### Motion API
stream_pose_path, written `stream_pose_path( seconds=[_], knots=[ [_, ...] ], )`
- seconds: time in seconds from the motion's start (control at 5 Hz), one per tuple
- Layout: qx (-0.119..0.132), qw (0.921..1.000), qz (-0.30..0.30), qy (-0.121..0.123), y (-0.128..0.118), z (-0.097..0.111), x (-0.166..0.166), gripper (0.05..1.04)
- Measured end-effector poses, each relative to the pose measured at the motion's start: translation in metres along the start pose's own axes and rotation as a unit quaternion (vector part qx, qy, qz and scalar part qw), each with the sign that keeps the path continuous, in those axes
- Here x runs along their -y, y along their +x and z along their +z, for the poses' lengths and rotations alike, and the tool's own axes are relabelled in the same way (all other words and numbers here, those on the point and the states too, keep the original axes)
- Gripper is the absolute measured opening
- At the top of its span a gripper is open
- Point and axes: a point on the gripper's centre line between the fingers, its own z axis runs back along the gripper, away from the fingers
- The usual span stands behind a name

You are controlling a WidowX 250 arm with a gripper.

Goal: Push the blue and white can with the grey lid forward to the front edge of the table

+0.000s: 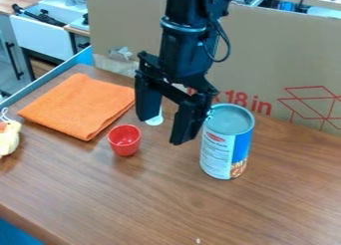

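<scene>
I see my claw [164,130] spread above the tabletop [120,204], with the upright can [216,149] just beside it on the right, the small red cup [124,144] near it on the left, and the folded orange cloth [80,107] lying at the far left, beyond the cup

Brown cardboard [266,55] stands behind the wooden table [286,204].

Glossy red plastic cup [124,140]; matt orange cloth [79,105]; smooth wood-grain table [153,204].
</scene>
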Motion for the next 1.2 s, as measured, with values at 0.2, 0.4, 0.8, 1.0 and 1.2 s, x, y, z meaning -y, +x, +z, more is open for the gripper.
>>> stream_pose_path(
  seconds=[0.2,0.4,0.8,1.0,1.2],
  knots=[
    [-0.011,0.9999,0.0,-0.003,0.001,-0.007,0.001,1.004],
    [0.053,0.9984,-0.004,-0.017,0.023,0.004,0.005,1.004],
    [0.142,0.9895,0.026,-0.012,0.077,0.04,-0.001,1.004],
    [0.176,0.984,0.025,-0.011,0.115,0.025,-0.003,1.004],
    [0.186,0.9817,0.036,-0.015,0.138,0.018,-0.004,1.004]
  ],
)
